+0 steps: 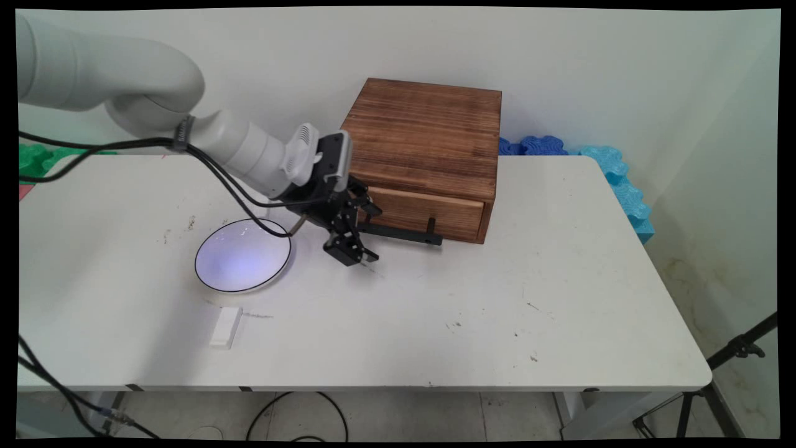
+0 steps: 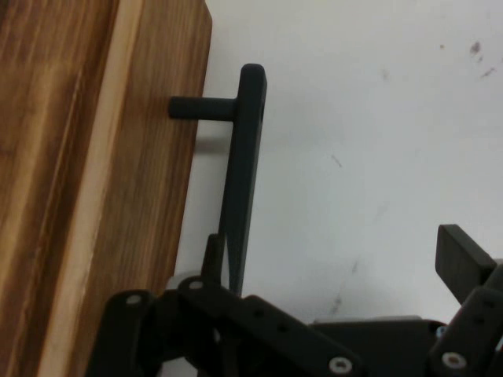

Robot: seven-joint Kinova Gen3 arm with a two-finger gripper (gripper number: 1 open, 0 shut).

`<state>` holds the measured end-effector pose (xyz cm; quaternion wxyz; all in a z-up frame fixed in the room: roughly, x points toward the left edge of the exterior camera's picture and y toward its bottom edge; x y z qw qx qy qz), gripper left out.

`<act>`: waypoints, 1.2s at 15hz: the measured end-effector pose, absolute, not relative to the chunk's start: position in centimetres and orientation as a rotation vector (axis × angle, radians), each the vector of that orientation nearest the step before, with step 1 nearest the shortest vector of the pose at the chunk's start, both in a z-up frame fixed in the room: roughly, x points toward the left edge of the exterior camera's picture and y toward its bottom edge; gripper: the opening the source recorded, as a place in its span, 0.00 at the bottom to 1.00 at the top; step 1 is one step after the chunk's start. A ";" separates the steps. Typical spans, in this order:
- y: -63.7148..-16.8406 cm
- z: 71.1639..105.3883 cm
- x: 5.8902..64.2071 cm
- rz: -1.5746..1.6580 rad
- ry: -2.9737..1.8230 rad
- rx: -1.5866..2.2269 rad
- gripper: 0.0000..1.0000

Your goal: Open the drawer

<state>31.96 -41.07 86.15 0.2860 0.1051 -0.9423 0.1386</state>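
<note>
Main view had the wooden drawer box (image 1: 429,143) at upper centre, black handle bar (image 1: 404,234) running left-right along its front, gripper (image 1: 359,238) at the bar's left end. Hand view showed fingers (image 2: 464,263) spread wide, one beside the bar (image 2: 245,173).

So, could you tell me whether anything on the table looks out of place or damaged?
Nothing looks damaged or spilled. The wooden drawer box sits squarely, its drawer shut, the bowl is upright, and a small white block lies flat near it. Only scattered dark specks mark the table.
</note>
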 end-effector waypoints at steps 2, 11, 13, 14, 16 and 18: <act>-41.5 85.5 31.3 0.384 -2.525 0.272 1.00; -43.0 83.4 29.5 0.421 -2.547 0.253 1.00; -43.3 82.9 29.2 0.427 -2.553 0.252 1.00; -43.4 82.6 29.0 0.429 -2.556 0.253 1.00; -43.5 82.3 28.9 0.432 -2.560 0.254 1.00; -43.6 81.9 28.7 0.434 -2.566 0.255 1.00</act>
